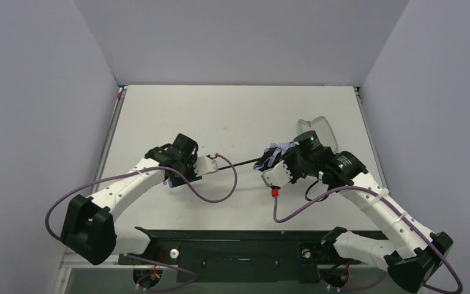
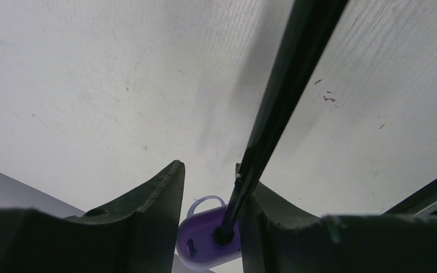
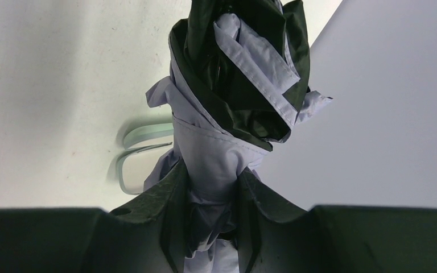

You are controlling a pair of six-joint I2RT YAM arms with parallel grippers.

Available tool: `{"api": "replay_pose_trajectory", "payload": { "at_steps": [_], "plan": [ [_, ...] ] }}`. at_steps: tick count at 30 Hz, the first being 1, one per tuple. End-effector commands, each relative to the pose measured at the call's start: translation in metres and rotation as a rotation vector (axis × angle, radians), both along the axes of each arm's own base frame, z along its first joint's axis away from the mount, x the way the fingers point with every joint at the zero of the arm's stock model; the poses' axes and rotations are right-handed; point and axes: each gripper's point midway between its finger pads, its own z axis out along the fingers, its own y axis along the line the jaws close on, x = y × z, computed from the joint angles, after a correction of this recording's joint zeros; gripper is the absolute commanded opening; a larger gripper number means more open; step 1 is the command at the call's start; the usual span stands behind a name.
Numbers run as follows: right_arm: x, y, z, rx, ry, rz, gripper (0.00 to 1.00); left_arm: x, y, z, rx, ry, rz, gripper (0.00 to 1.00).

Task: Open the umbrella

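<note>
Seen from the top external camera, a compact folding umbrella (image 1: 275, 153) of pale lavender fabric with a black underside spans the two arms near the middle of the matte white table (image 1: 177, 110). Its crumpled canopy bundle lies at 3 o'clock in the right gripper (image 1: 271, 164). Its thin black telescopic shaft (image 1: 242, 163) runs toward 9 o'clock into the left gripper (image 1: 213, 162). A pale green oblong case (image 1: 319, 127) with rounded ends lies at 1 o'clock from the bundle, beside the right wrist.

Left wrist view: two dark, ribbed fingers (image 2: 159, 196) flank a small, smooth lavender knob handle (image 2: 202, 239) at 6 o'clock. The jaws are closed onto this knob, which fills the gap between them. The shaft rises from the knob toward 1 o'clock, touching the right-hand finger, over a faintly scuffed table surface.

Right wrist view: the jaws are clamped on the soft, pleated canopy. The bundle points toward 12 o'clock, with black folds exposed among lavender strips at its top. The case appears at 9 o'clock, partly hidden behind the fabric.
</note>
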Motion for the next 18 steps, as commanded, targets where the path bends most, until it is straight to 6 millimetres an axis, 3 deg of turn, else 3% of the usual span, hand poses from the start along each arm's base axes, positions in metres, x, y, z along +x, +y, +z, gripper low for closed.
{"api": "replay_pose_trajectory", "payload": {
  "at_steps": [1,6,15,18],
  "plan": [
    [0.013,-0.052,0.022,-0.107,-0.112,-0.157,0.0,-0.022,0.054,-0.003,0.185,0.064,0.026,0.34],
    [0.014,-0.05,0.021,-0.082,-0.095,-0.167,0.0,-0.014,0.046,0.002,0.147,0.044,0.026,0.34],
    [0.016,-0.018,0.025,0.045,-0.051,-0.167,0.0,0.02,-0.027,0.059,-0.102,-0.055,0.0,0.35],
    [0.016,-0.01,0.025,0.099,-0.024,-0.18,0.0,0.028,-0.05,0.08,-0.205,-0.091,-0.002,0.5]
  ]
}}
